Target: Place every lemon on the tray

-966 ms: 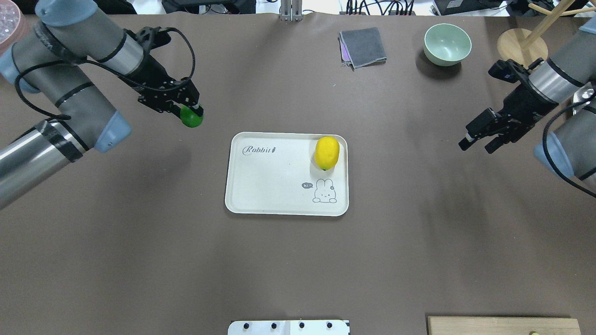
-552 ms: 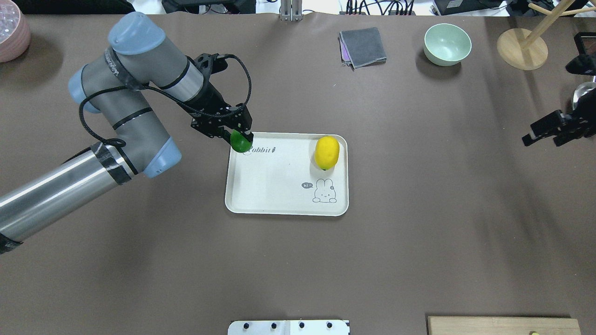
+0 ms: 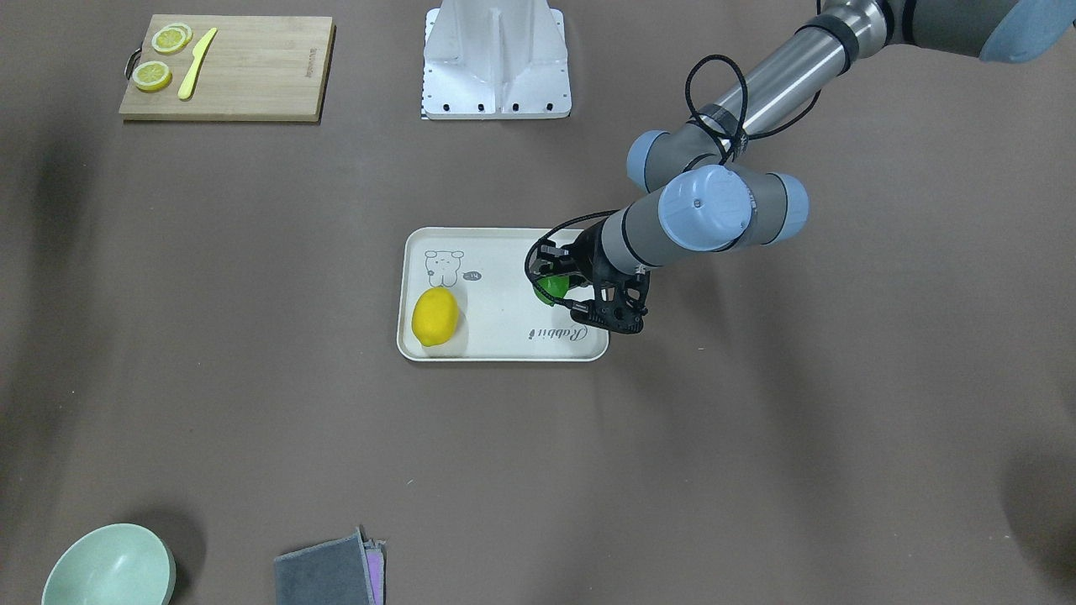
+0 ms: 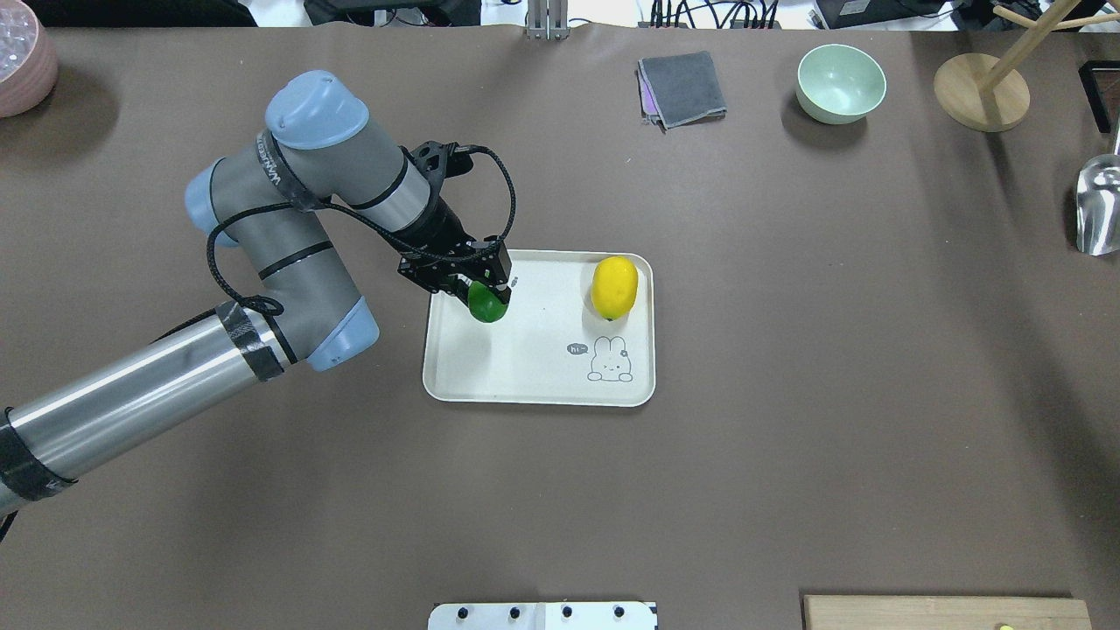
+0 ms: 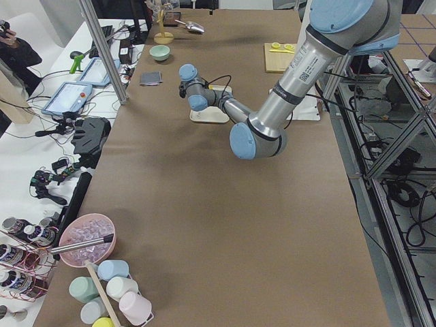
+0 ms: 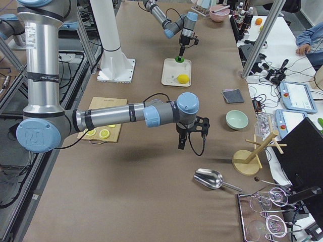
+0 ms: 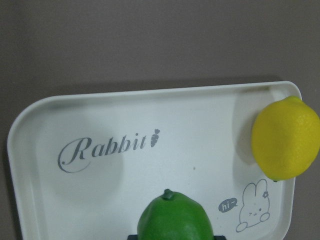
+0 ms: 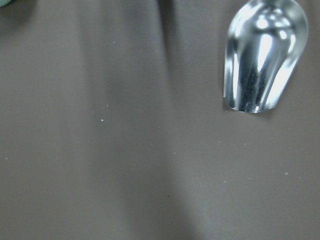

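The cream-white tray (image 4: pixel 525 376) lies mid-table. The yellow lemon (image 4: pixel 614 287) lies on its far right corner; it also shows in the front view (image 3: pixel 435 317) and the left wrist view (image 7: pixel 285 138). My left gripper (image 4: pixel 486 299) is shut on the green lemon (image 4: pixel 487 304) and holds it just over the tray's far left part, by the "Rabbit" script (image 7: pixel 107 149). The green lemon fills the bottom of the left wrist view (image 7: pixel 175 217). My right gripper (image 6: pixel 180 143) shows only in the exterior right view, low over bare table; it is open.
A green bowl (image 4: pixel 841 83), a grey cloth (image 4: pixel 682 89) and a wooden stand (image 4: pixel 980 92) are at the far right. A metal scoop (image 4: pixel 1098 206) lies at the right edge. A cutting board (image 3: pixel 252 76) with lemon slices sits near the robot's base.
My left gripper has carried the green lemon rightward from beside the tray to over its far left part. My right arm has drawn back out of the overhead view.
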{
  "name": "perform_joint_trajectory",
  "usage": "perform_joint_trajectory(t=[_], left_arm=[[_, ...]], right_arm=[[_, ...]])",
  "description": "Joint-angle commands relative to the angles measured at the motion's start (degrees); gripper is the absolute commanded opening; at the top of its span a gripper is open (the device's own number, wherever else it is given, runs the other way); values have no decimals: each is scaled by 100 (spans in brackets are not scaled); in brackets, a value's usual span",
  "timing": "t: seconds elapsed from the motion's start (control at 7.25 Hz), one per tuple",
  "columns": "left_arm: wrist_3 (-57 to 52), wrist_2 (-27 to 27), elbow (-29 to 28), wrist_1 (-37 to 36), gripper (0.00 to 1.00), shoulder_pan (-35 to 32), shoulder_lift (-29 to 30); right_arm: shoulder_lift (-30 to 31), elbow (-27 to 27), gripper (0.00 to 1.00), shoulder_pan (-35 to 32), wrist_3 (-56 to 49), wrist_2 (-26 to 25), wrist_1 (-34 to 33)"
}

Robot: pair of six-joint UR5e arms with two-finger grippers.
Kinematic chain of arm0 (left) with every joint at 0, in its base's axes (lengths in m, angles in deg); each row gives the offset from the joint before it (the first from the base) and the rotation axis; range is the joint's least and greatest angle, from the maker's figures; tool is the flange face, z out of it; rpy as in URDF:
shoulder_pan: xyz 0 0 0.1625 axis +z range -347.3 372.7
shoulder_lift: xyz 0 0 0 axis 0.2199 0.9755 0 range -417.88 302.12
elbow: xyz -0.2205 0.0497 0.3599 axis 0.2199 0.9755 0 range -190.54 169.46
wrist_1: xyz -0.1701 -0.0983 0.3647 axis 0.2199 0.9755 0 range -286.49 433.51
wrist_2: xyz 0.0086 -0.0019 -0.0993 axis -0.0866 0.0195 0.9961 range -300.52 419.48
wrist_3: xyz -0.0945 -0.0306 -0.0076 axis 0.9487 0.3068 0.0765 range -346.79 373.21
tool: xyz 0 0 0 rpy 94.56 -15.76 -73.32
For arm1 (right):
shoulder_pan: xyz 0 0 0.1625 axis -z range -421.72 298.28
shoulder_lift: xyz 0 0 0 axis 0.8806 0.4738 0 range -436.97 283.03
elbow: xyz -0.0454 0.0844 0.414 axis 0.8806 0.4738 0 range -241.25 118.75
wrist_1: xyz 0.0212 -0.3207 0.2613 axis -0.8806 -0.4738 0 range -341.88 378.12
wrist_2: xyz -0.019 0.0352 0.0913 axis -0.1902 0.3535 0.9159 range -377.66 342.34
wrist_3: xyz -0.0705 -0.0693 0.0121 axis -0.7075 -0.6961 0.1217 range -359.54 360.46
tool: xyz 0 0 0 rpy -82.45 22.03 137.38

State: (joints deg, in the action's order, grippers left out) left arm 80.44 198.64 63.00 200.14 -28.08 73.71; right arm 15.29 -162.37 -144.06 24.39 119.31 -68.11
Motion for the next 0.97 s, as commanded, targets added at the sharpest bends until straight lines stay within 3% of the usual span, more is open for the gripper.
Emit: perform_joint_trajectory(t=[0.0,0.14,0.41,0.55,0.83], left_arm=[[-17,-82,37,-6,99,-35,-90],[0,-309,46,-50,99,-209,-133],[-105,-267,64,-112,99,-1033,-474],[-906,-267,116,-408,99,-1472,-650],[-3957,-528,658,-2919,99,-2142,-793]], right_arm=[[-76,163,100,-238,-274,-82,-383],[-128,398,100,-325,-570,-74,-386],[-208,628,100,-527,-714,-30,-394],[-234,673,100,-572,-714,-3,-394],[-243,682,100,-633,-714,6,-403]])
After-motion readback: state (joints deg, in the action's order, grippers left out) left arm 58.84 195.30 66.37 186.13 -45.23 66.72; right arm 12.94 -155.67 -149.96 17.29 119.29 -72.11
